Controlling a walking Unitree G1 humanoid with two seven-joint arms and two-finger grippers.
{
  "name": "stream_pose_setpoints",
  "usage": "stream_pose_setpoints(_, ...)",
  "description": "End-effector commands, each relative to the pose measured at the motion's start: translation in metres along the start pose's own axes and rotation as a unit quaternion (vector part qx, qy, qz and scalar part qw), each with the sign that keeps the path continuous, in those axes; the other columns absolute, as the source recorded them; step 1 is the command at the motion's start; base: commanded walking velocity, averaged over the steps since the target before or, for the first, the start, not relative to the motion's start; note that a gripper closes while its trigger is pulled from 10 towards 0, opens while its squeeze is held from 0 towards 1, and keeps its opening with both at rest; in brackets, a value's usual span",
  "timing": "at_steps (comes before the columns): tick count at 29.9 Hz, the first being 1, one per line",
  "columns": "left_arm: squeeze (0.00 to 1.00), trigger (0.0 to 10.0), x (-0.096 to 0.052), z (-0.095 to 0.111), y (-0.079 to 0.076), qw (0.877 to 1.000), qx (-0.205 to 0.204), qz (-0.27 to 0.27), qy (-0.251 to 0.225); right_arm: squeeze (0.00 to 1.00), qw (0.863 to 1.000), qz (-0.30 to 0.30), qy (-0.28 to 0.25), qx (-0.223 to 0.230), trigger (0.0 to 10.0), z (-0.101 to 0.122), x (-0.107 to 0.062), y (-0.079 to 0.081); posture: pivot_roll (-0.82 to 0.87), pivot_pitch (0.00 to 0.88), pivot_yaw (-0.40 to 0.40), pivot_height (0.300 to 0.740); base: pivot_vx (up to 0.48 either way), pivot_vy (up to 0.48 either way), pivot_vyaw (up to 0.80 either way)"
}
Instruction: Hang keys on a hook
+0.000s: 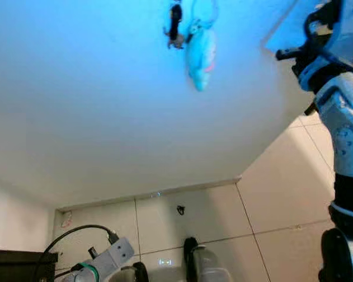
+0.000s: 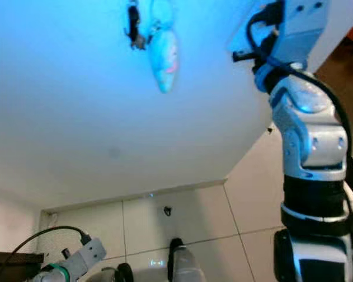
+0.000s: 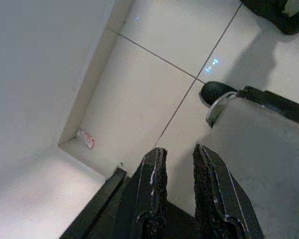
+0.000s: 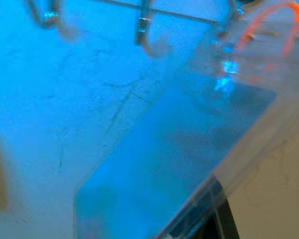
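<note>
Blue-lit wall [image 1: 106, 106], smooth and matte, spreads ahead of me, and high on it the keys [image 1: 175, 26] dangle beside a soft, rounded plush charm [image 1: 201, 53]. My right arm [image 2: 309, 129], glossy silver with black joints, is raised near the wall; its pincer's fingers I cannot tell about. From that wrist, blurred metal hooks [image 4: 144, 32] line the wall above a clear plastic sheet [image 4: 179, 154]. My left pincer [image 3: 178, 194] hangs low over pale glossy floor tiles [image 3: 139, 94], its ribbed black fingers [image 3: 154, 189] a narrow gap apart, gripping nothing.
</note>
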State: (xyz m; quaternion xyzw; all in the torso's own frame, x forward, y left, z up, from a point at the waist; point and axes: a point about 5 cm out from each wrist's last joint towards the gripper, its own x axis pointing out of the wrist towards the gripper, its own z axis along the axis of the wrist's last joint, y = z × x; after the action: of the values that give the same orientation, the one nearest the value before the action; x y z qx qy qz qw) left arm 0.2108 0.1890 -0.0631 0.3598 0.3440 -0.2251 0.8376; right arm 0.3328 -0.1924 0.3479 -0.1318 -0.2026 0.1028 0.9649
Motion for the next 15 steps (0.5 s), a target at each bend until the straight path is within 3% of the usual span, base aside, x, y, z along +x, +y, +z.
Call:
stream_pose_setpoints(1, 0.00, 10.0, -0.005, -0.017, -0.010, 0.999, -0.003, -0.017, 0.030, 0.00, 0.995, 0.089, -0.038, -0.017, 10.0, 0.012, 0.000, 0.028, -0.16, 0.234, 0.072, 0.740, 0.000, 0.000, 0.00)
stream_pose_setpoints(4, 0.00, 10.0, -0.005, -0.017, -0.011, 0.999, -0.001, -0.018, 0.030, 0.00, 0.995, 0.085, -0.043, -0.035, 10.0, 0.018, -0.006, 0.014, -0.16, 0.237, 0.074, 0.740, 0.000, 0.000, 0.00)
stream_pose_setpoints(8, 0.00, 10.0, -0.005, -0.017, -0.011, 0.999, 0.000, -0.018, 0.030, 0.00, 0.996, 0.075, -0.033, -0.045, 10.0, 0.016, -0.008, 0.007, -0.17, 0.238, 0.075, 0.740, 0.000, 0.000, 0.00)
stream_pose_setpoints(10, 0.00, 10.0, -0.005, -0.017, -0.011, 0.999, 0.002, -0.019, 0.030, 0.00, 0.986, 0.097, 0.004, -0.134, 10.0, 0.008, -0.013, -0.001, -0.17, 0.242, 0.078, 0.740, 0.000, 0.000, 0.00)
stream_pose_setpoints(14, 0.00, 10.0, -0.005, -0.017, -0.011, 0.999, 0.003, -0.020, 0.029, 0.00, 0.981, 0.105, 0.020, -0.164, 10.0, 0.004, -0.015, -0.006, -0.17, 0.241, 0.078, 0.740, 0.000, 0.000, 0.00)
stream_pose_setpoints(15, 0.00, 10.0, -0.005, -0.016, -0.011, 0.999, 0.004, -0.021, 0.029, 0.00, 0.970, 0.122, 0.048, -0.203, 10.0, -0.003, -0.018, -0.011, -0.17, 0.242, 0.078, 0.740, 0.000, 0.000, 0.00)
